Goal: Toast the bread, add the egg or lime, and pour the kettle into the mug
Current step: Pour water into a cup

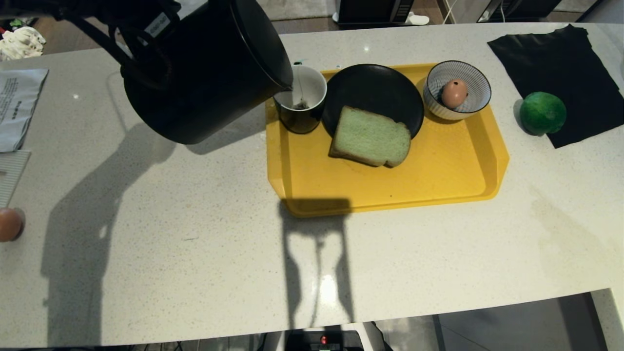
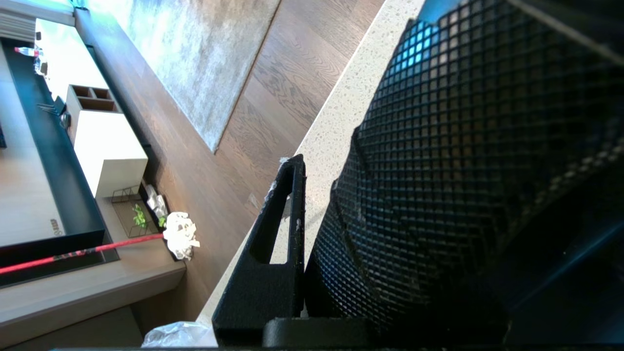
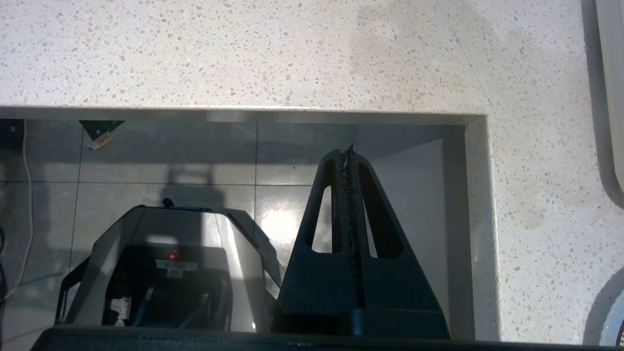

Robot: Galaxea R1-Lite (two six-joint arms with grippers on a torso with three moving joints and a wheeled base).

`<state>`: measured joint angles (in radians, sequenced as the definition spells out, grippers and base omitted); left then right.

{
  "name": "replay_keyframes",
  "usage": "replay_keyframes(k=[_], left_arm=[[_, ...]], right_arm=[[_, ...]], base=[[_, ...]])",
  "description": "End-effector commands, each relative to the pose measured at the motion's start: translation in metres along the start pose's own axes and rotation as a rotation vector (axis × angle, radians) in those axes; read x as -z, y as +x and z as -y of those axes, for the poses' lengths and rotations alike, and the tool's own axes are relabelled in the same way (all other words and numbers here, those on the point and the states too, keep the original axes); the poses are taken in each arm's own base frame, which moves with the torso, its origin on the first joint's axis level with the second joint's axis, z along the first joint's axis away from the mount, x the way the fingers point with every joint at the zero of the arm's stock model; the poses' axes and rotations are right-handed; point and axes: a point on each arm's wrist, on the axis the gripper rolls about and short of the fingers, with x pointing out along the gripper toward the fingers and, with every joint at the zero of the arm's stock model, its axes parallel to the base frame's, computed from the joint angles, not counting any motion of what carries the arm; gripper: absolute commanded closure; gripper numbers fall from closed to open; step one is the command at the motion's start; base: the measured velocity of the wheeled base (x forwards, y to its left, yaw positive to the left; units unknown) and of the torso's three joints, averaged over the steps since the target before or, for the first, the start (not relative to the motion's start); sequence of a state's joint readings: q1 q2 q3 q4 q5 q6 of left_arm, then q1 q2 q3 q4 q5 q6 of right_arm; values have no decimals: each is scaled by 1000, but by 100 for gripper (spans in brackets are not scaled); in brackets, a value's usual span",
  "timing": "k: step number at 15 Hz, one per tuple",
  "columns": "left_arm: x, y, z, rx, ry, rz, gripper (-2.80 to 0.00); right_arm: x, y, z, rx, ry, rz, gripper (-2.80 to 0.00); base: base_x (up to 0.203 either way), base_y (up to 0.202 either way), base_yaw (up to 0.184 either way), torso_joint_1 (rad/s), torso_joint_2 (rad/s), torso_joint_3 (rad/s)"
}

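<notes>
**Kettle tipped over the mug**

You see the kettle (image 1: 204, 73) held tilted in the air, its spout at the rim of the mug (image 1: 301, 105) on the yellow tray (image 1: 438, 170). Your left gripper (image 2: 312, 234) clamps the kettle's handle. The bread (image 1: 370, 137) rests half on the black plate (image 1: 375, 90); the egg (image 1: 454, 93) sits in the striped bowl (image 1: 475, 80). Your right gripper (image 3: 348, 195) hangs pressed together just past the near counter edge.

Pale speckled stone worktop (image 1: 195, 234) under hard light, long shadows across it — beyond its far edge, dark wood floor (image 2: 292, 73), grey rug (image 2: 195, 48), white cabinet (image 2: 107, 146); grey floor tiles (image 3: 195, 151) below the near edge.
</notes>
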<state>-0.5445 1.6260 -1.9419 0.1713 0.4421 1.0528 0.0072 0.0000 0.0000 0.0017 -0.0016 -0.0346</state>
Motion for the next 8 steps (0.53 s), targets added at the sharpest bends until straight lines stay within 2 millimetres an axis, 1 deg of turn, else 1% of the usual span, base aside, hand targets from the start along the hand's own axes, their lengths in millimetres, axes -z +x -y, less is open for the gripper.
replay_keyframes(k=[1, 8], left_arm=[[0, 2, 2, 4, 9, -5, 0], [0, 2, 2, 1, 6, -5, 0]], right_arm=[[0, 0, 0, -1, -1, -3, 0], [0, 0, 0, -1, -1, -1, 0]], base=[[0, 0, 0, 0, 0, 0], [0, 0, 0, 0, 0, 0]])
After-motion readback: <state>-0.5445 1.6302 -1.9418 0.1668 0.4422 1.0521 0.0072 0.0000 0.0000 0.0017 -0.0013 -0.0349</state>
